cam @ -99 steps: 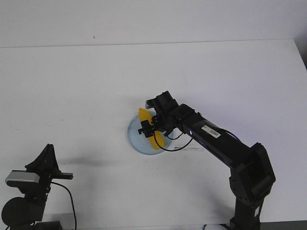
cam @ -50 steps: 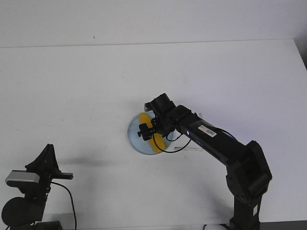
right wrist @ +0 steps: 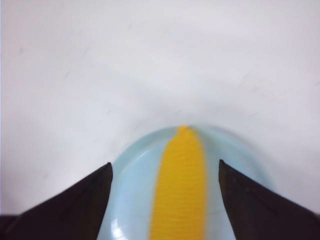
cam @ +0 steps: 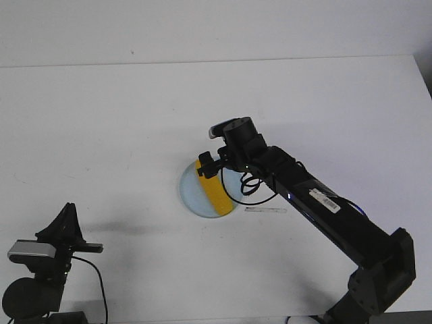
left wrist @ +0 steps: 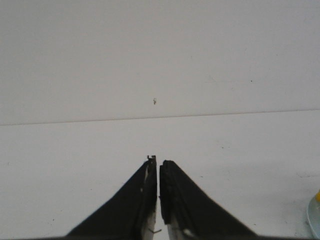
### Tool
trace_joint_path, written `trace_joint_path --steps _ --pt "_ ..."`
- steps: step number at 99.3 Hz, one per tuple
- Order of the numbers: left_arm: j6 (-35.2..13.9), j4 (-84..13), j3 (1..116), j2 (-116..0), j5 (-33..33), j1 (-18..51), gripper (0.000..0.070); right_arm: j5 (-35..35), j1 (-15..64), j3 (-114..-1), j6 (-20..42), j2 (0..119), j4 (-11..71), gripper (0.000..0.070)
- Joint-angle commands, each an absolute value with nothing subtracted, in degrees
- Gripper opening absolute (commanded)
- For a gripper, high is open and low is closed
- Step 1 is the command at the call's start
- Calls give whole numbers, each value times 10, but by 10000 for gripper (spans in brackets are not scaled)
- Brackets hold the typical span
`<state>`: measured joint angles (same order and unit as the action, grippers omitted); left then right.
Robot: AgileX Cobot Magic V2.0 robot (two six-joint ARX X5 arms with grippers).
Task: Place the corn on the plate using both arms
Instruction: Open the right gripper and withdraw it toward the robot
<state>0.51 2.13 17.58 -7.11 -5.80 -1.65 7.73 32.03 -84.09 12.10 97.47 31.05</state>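
The yellow corn [cam: 214, 191] lies flat across the pale-blue plate [cam: 192, 192], its tapered end toward the far rim. My right gripper [cam: 214, 167] hovers above the corn's far end, open and empty. In the right wrist view the corn [right wrist: 181, 185] lies on the plate [right wrist: 132, 190] below and between the spread jaws of the right gripper [right wrist: 165, 164], not touching them. My left gripper [cam: 67, 212] rests at the near left of the table, far from the plate. In the left wrist view the left gripper [left wrist: 158, 161] is shut and empty.
A small clear strip [cam: 265, 210] lies on the white table just right of the plate. A black cable [cam: 244, 187] loops under the right wrist above the plate's right side. The table's far edge [cam: 202, 62] meets a white wall.
My right gripper has let go of the corn, opened and lifted away from the plate. The right arm has stretched higher. The corn stays on the plate. The left arm has not moved.
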Motion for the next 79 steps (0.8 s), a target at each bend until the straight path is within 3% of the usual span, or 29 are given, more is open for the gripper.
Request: trace_joint_path --steps 1,18,35,45,69,79 --pt "9 27 179 -70 -55 -18 2 52 313 -833 90 966 297 367" --pt "9 27 179 -70 -55 -18 1 41 267 -737 70 896 217 210" --pt "9 27 179 -70 -56 -18 1 41 205 -617 69 801 152 169" --pt "9 27 179 -70 -56 -18 2 41 158 -538 55 738 91 4" --pt "9 27 179 -70 -55 -18 2 49 18 -323 31 552 -73 0" --pt "9 27 179 -70 -56 -18 2 45 -12 -284 31 496 -69 1"
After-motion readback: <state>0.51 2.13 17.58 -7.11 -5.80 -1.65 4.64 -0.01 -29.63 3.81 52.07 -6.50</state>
